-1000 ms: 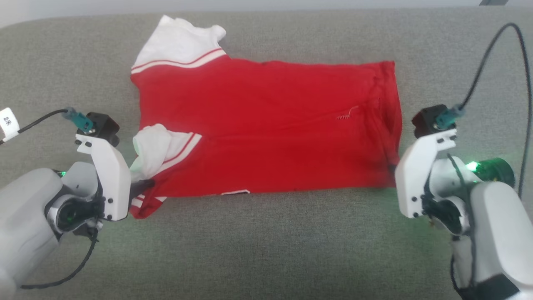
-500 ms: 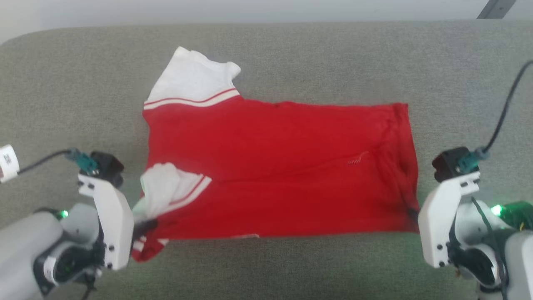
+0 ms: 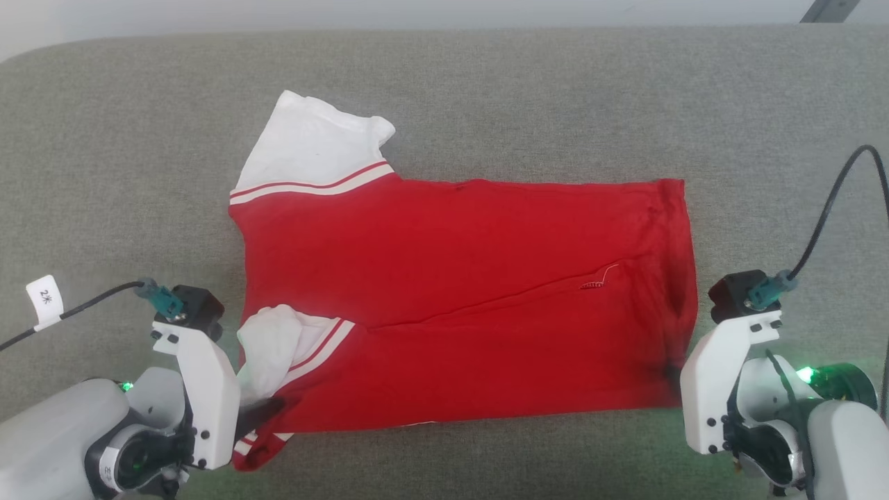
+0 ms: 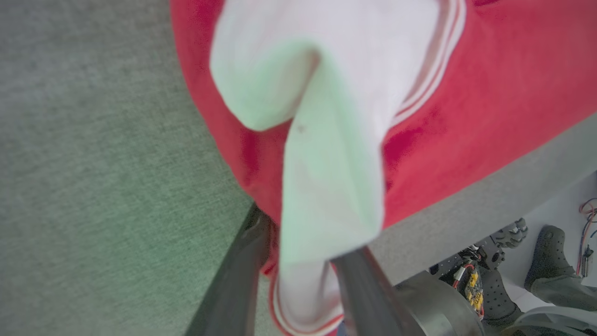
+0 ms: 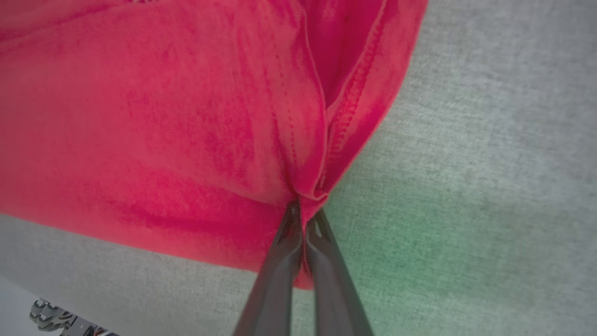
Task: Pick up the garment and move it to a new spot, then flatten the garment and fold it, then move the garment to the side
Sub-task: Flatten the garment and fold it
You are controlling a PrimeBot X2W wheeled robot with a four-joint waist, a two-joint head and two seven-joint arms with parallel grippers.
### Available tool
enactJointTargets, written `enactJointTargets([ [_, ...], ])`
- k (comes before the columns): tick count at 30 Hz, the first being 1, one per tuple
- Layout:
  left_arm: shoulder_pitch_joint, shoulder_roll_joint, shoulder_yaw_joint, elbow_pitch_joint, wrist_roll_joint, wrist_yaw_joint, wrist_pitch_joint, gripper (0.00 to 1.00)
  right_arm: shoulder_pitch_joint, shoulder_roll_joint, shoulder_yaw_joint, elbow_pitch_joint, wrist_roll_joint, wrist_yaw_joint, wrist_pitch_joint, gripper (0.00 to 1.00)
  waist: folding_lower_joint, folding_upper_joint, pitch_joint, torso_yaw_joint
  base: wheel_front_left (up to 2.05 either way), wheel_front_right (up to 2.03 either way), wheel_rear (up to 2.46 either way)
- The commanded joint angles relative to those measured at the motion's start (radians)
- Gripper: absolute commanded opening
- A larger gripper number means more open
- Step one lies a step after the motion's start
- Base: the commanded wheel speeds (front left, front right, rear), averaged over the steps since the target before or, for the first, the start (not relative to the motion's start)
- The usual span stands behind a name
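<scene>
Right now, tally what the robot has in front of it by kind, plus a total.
garment: 1
grippers: 2 (left gripper, right gripper)
white cable label: 1
Total: 4

Likely a robotics lab or test room. The work surface was a counter (image 3: 486, 83) padded in grey fabric, set before a bare pale wall (image 3: 347, 12). Below its edge lay pale floor (image 4: 559, 205), loose red wires (image 4: 586, 210), exposed wiring with yellow connectors (image 4: 470, 282) and a dark shoe (image 4: 548, 261). A paper tag (image 3: 44, 303) hung on a cable (image 3: 97, 300).
</scene>
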Motion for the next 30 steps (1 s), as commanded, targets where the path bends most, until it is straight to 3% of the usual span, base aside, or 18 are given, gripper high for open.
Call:
enactJointTargets([
  [1,-0.006,-0.015,0.005,0.037,-0.014,-0.016,-0.003,1.0,-0.02,0.005,0.012,0.046,-0.008,-0.001,-0.033,1.0,0.0,0.0,-0.002,-0.001,0.0,0.0,0.0],
  [7,-0.036,0.01,0.031,0.042,-0.008,-0.019,-0.016,1.0,-0.021,0.0,0.004,0.055,-0.002,-0.001,-0.084,1.0,0.0,0.0,-0.017,-0.001,0.0,0.0,0.0],
  [12,-0.059,0.059,0.054,0.002,-0.005,0.001,-0.02,1.0,-0.009,0.005,-0.007,0.013,0.0,-0.001,-0.133,1.0,0.0,0.0,-0.029,-0.008,0.0,0.0,0.0],
  [17,-0.102,0.132,0.086,-0.065,0.009,0.025,-0.008,1.0,-0.002,0.013,-0.012,-0.068,-0.014,-0.001,-0.25,1.0,0.0,0.0,-0.038,-0.033,0.0,0.0,0.0],
  [24,-0.192,0.155,0.139,-0.02,0.051,-0.002,-0.035,1.0,-0.042,0.042,0.036,-0.136,-0.092,-0.001,-0.548,1.0,0.0,0.0,-0.014,-0.109,0.0,0.0,0.0],
  [30,-0.284,0.127,0.172,0.105,0.093,-0.064,-0.05,1.0,-0.078,0.067,0.069,-0.111,-0.165,-0.001,-0.796,1.0,0.0,0.0,0.026,-0.176,0.0,0.0,0.0],
])
